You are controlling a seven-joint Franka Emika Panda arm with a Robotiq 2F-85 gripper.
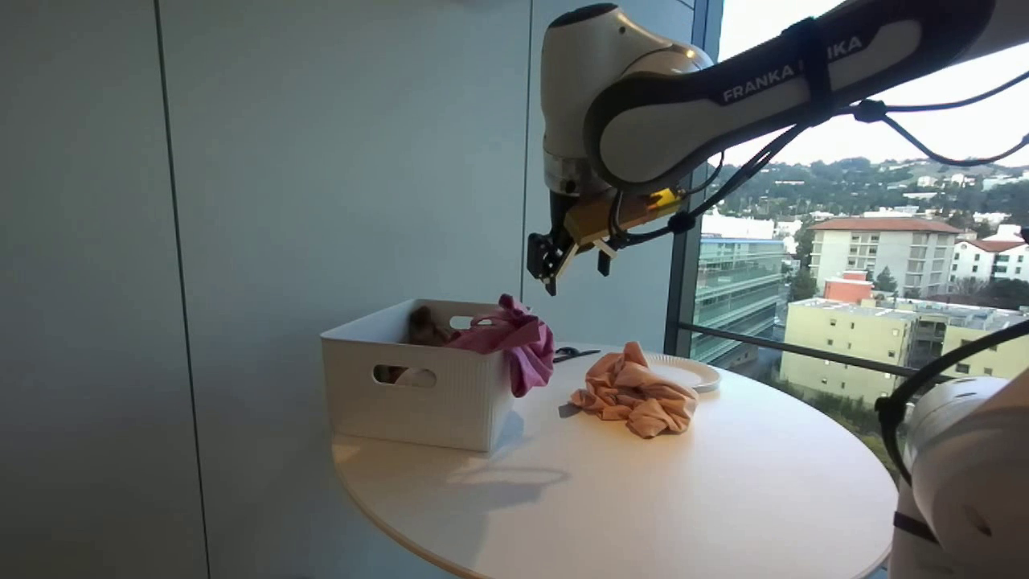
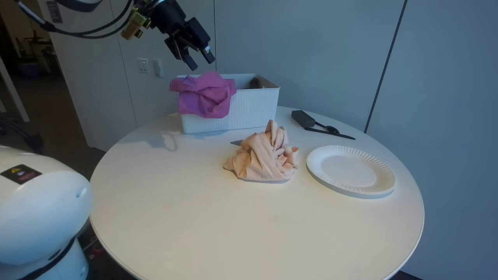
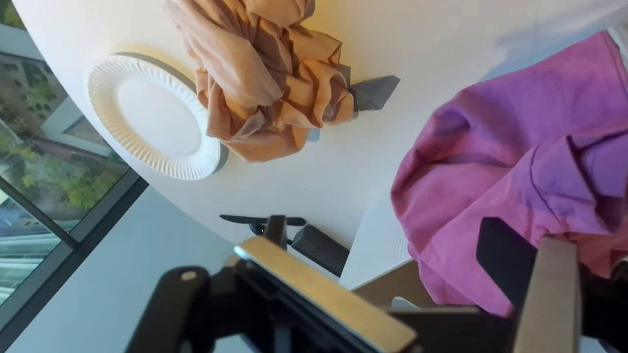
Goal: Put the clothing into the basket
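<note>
The white basket (image 1: 418,402) stands on the round table near the wall; it also shows in an exterior view (image 2: 253,109) and the wrist view (image 3: 380,240). A pink-purple cloth (image 1: 526,350) hangs over its rim, partly inside and partly outside, also seen in an exterior view (image 2: 206,95) and the wrist view (image 3: 471,186). A crumpled peach cloth (image 2: 264,157) lies on the table, also in an exterior view (image 1: 635,394) and the wrist view (image 3: 265,78). My gripper (image 2: 201,63) is open and empty above the pink-purple cloth, apart from it. Something brown (image 1: 428,326) is inside the basket.
A white plate (image 2: 350,171) lies beside the peach cloth. A dark block (image 2: 302,118) and black utensils (image 2: 330,133) lie near the wall. A grey pointed object (image 3: 375,92) sticks out from under the peach cloth. The wall stands behind the basket.
</note>
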